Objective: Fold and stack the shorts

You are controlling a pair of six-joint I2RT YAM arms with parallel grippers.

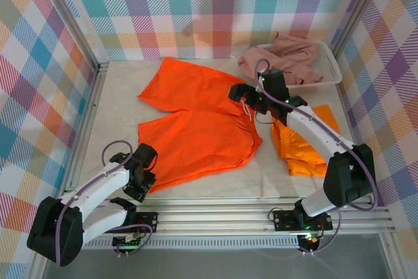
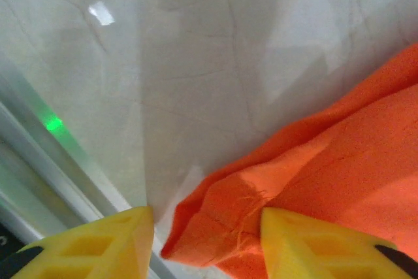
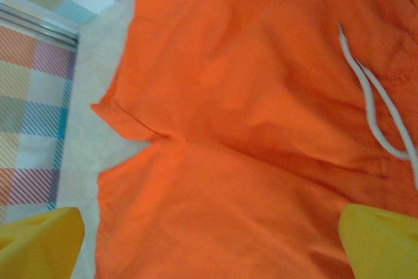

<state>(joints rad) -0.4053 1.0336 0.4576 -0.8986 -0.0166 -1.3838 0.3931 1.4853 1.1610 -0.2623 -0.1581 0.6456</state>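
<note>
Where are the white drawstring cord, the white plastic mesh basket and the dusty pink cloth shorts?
white drawstring cord point(image 3: 349, 50), right wrist view, upper stretch.
white plastic mesh basket point(image 1: 334, 66), top view, right rim.
dusty pink cloth shorts point(image 1: 287, 53), top view, middle.

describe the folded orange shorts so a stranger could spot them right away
Find the white basket in the far right corner, then come toward the near edge. There, partly under the right arm, lie the folded orange shorts. Unlike the larger orange shorts spread flat in the middle, they are a compact block with no drawstring showing.
</note>
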